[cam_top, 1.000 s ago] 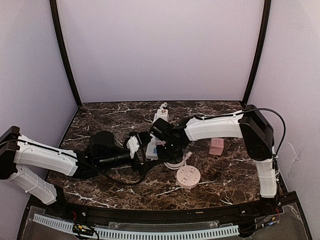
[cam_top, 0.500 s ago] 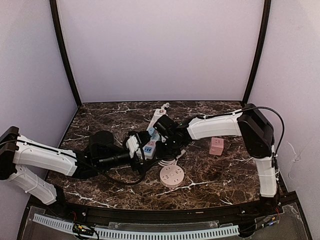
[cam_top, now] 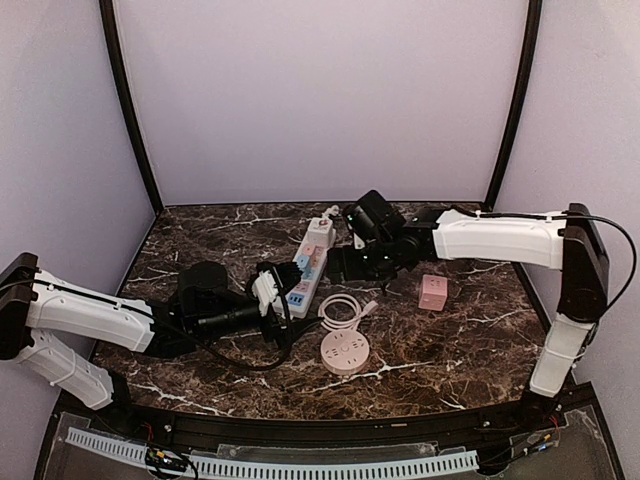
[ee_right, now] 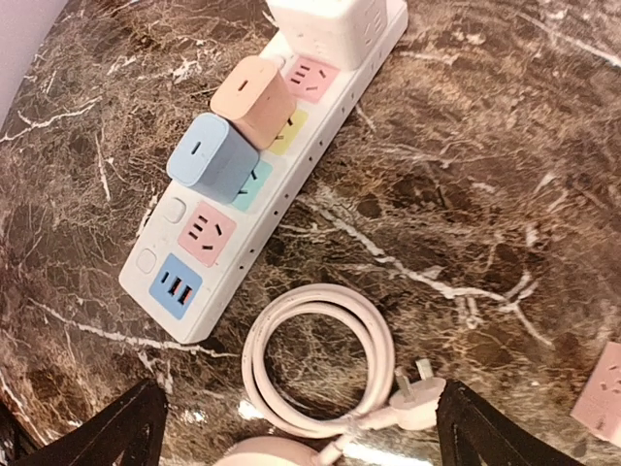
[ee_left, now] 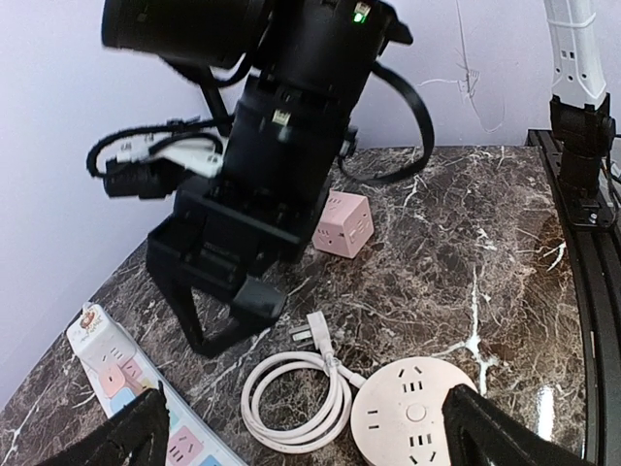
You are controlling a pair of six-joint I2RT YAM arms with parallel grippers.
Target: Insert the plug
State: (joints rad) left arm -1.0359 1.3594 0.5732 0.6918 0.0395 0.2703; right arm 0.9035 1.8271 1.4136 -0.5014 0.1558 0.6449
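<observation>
The white plug lies loose on the marble at the end of its coiled white cable, which runs to a round pink socket hub. In the top view the plug sits right of the white power strip. My right gripper hangs open above the coil, holding nothing; from above the right gripper is just behind the coil. My left gripper is open and empty, raised beside the near end of the strip; in the top view the left gripper faces right.
The strip carries an orange adapter, a blue adapter and a white cube adapter; a pink socket and a blue USB block are free at its near end. A pink cube socket stands to the right.
My right gripper has opened, let go of the coiled cable and pulled back and up to the right. The coil and round hub slid left and now lie free. The left arm has not moved.
</observation>
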